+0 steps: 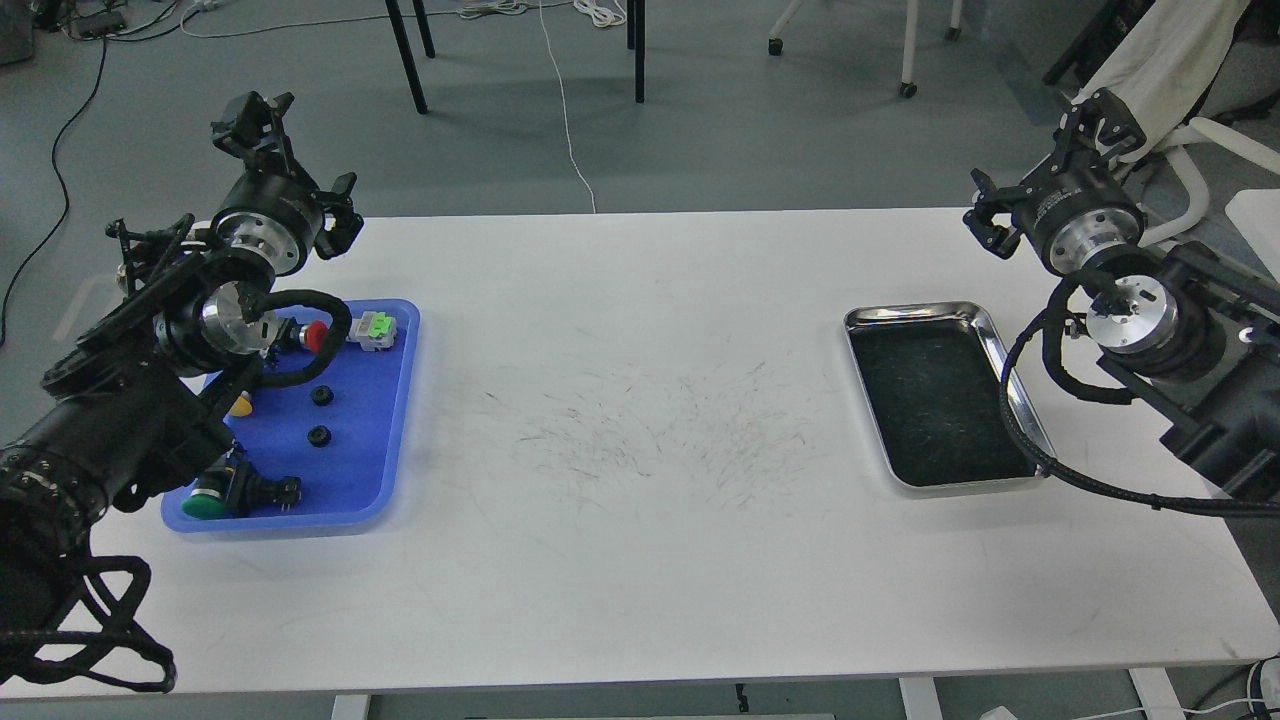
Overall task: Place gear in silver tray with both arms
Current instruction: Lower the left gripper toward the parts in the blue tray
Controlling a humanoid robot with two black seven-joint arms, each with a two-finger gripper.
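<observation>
Two small black gears lie on the floor of a blue plastic tray at the table's left. The silver tray stands empty at the right, its dark scuffed floor bare. My left gripper hangs above the blue tray's far edge, its black fingers apart and holding nothing. Just beyond the silver tray's far right corner my right gripper hovers, also open and empty. The left arm's body hides part of the blue tray.
The blue tray also holds a red push button, a green-and-grey connector, a green button and a yellow part. The white table is scuffed in the middle. Chair legs and cables lie on the floor beyond.
</observation>
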